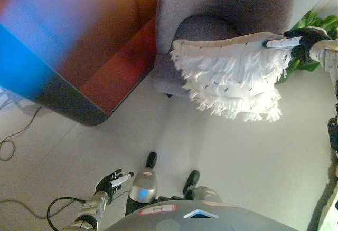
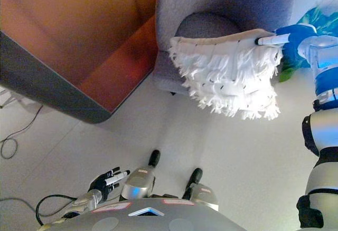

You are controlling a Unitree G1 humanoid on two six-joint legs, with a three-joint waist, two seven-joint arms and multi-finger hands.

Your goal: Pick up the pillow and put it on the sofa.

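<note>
Pillow (image 1: 232,78), long axis level, pinched in my right hand (image 1: 303,44) before grey sofa (image 1: 222,4); pale floor (image 1: 222,152) below sofa; left hand (image 1: 111,183) relaxed.

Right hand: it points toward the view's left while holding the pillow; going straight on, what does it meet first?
Probably the grey sofa: the right hand grips the fringed white pillow just before its seat; depth is uncertain.

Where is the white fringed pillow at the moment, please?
The white fringed pillow hangs at the upper right of both views, pinched at its top corner by the right hand, just in front of the grey upholstered armchair and above the pale floor.
</note>
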